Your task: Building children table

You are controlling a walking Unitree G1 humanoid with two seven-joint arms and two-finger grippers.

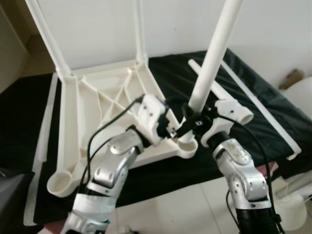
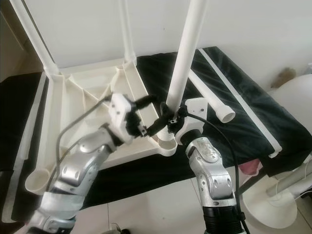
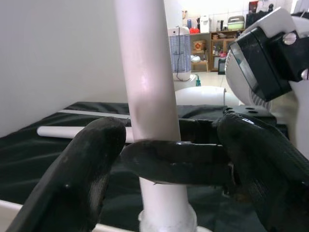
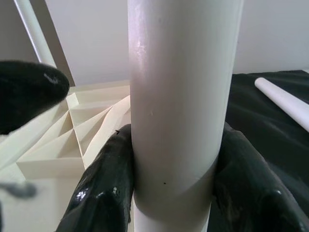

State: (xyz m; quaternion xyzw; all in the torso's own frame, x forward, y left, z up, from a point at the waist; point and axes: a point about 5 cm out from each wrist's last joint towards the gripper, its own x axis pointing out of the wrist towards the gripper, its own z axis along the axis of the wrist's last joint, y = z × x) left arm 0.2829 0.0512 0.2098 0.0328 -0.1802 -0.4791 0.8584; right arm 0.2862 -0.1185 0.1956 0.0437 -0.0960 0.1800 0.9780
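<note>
Legs: three upright (image 1: 214, 53), one loose (image 1: 222, 95).

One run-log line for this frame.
right gripper: shut on table leg | left gripper: open around leg | leg standing in tabletop corner socket

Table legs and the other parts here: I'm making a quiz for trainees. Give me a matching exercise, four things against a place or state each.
Things:
1. upright leg
2. loose leg
3. tabletop
4. empty corner socket

States:
A. lying flat on the black cloth
B. upside down, ribs showing
C. gripped by the right gripper, standing in a socket
D. near corner on the robot's left, no leg in it

Pairs: 1-C, 2-A, 3-B, 4-D
</note>
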